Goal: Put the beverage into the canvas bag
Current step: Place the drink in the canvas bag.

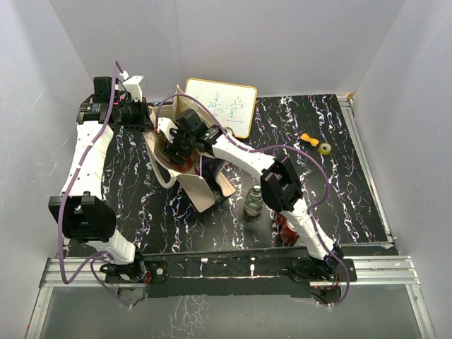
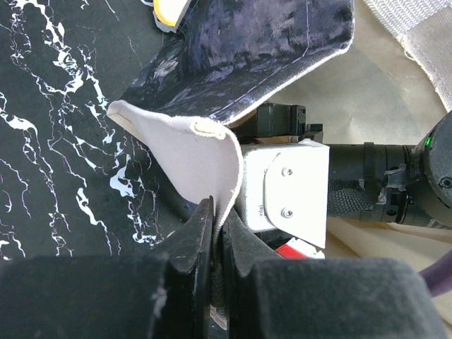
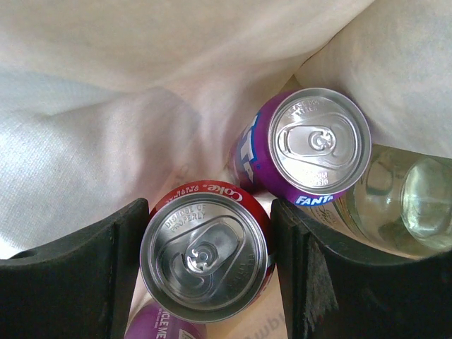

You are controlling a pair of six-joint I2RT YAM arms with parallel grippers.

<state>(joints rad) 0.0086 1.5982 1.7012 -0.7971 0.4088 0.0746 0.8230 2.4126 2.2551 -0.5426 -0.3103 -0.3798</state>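
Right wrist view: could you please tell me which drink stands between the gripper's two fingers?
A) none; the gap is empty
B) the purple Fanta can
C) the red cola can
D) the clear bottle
C: the red cola can stands between the right gripper's fingers, both against its sides, while the purple Fanta can and the clear bottle lie beyond them.

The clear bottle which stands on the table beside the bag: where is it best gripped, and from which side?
Probably the round body near its top, coming down from above. The bottle stands upright on the table, with bare table on its near side; the bag is close beside it.
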